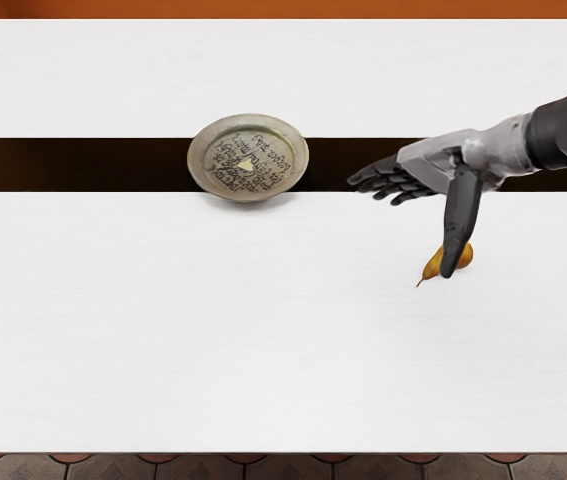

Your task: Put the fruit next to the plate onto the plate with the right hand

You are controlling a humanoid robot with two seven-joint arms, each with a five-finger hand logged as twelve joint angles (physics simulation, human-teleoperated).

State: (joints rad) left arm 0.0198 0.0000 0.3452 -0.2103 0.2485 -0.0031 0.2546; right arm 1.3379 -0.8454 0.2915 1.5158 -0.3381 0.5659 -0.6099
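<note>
A small yellow-brown pear (pixel 434 265) lies on the white table, to the right of and nearer than the plate, its stem pointing lower left. The round metal plate (pixel 248 157) with engraved writing sits at the table's far edge, partly over a dark gap. My right hand (pixel 403 190) comes in from the right edge and hovers above the pear. Its fingers (pixel 378 180) are spread toward the left and its thumb (pixel 459 225) hangs down in front of the pear, covering part of it. The hand holds nothing.
A second white surface (pixel 283 75) lies behind the dark gap (pixel 63 163). The near table (pixel 213 330) stretches wide to the left and front.
</note>
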